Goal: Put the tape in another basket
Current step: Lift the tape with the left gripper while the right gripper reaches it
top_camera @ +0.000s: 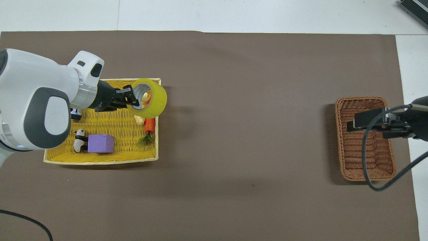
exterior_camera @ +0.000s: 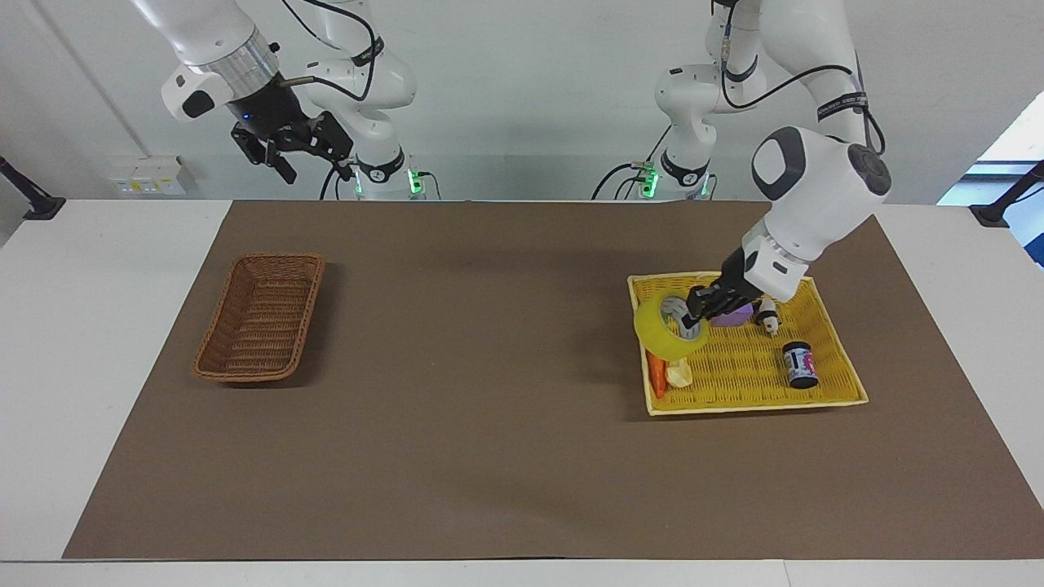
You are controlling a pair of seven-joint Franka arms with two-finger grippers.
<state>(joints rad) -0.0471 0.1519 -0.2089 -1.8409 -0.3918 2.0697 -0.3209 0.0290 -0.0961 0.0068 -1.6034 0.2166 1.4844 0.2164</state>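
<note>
From my seat, the left tool point(exterior_camera: 700, 302) is clamped on the tape point(exterior_camera: 669, 328), one finger poked through the core and the other on the outside of the ring, so it's closed down on the roll's wall. The roll hangs in the air over the edge of the yellow tray point(exterior_camera: 824, 391) that faces the middle of the desk point(exterior_camera: 489, 456), right above the carrot point(top_camera: 149, 125) and the pale corn-looking thing point(exterior_camera: 679, 374). In the tray I can also see a purple block point(top_camera: 100, 143), a little panda figure point(top_camera: 79, 141) and a small dark jar point(exterior_camera: 800, 364).

The brown wicker basket point(exterior_camera: 261, 316) sits well apart, toward the right arm's end of the desk. The right tool point(exterior_camera: 303, 160) is up high above the right arm's side of the desk, fingers spread with nothing between them.
</note>
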